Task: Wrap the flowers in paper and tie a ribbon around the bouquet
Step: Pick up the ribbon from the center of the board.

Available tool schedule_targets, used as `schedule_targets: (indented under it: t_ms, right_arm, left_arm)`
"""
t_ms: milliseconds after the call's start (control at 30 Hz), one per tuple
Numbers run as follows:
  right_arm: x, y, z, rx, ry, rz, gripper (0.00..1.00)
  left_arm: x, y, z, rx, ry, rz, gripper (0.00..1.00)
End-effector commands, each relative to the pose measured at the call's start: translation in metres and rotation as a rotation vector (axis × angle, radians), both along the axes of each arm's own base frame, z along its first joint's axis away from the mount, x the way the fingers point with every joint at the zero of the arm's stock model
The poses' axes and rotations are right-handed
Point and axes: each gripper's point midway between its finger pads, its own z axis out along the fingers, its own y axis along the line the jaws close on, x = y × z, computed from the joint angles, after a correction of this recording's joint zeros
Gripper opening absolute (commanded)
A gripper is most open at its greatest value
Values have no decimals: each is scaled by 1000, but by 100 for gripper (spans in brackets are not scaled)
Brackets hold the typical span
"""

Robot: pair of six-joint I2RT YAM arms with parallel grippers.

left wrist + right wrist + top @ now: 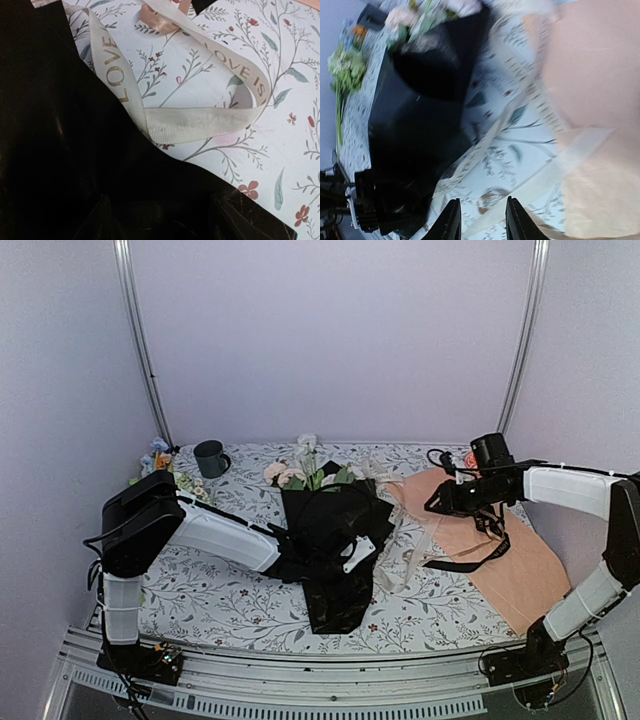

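The right gripper [483, 202] hangs with its fingers a little apart and nothing clamped. The ribbon [200, 122] runs just beneath the gap, slack on the bench [220, 600], though that view is blurred. To its left lies the bouquet [330, 540], flowers [300, 472] poking from the far end of the paper [50, 150]. The left gripper [352, 555] sits against the paper's middle; it stands partly open, but black on black, I cannot tell whether it grips. The ribbon looks light, floppy and slick, likely to twist or slip, so pinch it flat near a loop beside the paper. The paper seems thin and springy, apt to unroll if released
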Motion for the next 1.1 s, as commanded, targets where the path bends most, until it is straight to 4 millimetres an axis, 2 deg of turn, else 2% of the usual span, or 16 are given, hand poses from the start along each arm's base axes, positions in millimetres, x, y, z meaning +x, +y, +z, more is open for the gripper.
schedule_targets:
  t_ms: [0,100,167,267,367,533,667,733,800,900,967,1067]
  right_arm:
    - [-68,80,-28,33,156,328,36]
    - [-91,103,-35,11,155,447,48]
    - [-97,107,-45,27,168,463,52]
    - [-107,103,-73,10,264,446,53]
    - [-116,97,-94,-7,342,420,49]
    - [-130,102,-99,87,406,391,40]
    - [-142,94,-121,68,483,345,35]
    - [-155,98,-124,69,523,357,31]
    - [-169,108,-118,94,539,397,28]
    - [-191,126,-91,242,581,475,27]
    - [-190,131,-69,299,562,477,28]
    - [-169,126,-36,351,490,415,31]
  left_arm:
    - [-28,83,-81,337,157,42,68]
    - [-29,84,-81,335,160,47,68]
    - [-29,84,-81,334,161,49,68]
    - [-29,84,-81,332,161,51,68]
    - [-30,86,-81,333,163,54,68]
    - [-31,86,-80,325,161,55,68]
    - [-30,87,-80,318,161,59,68]
    - [-30,88,-79,315,162,60,68]
    - [-31,89,-79,312,161,59,68]
    - [-31,90,-78,301,166,64,68]
    - [-31,90,-78,299,167,64,68]
    - [-32,91,-78,292,166,61,68]
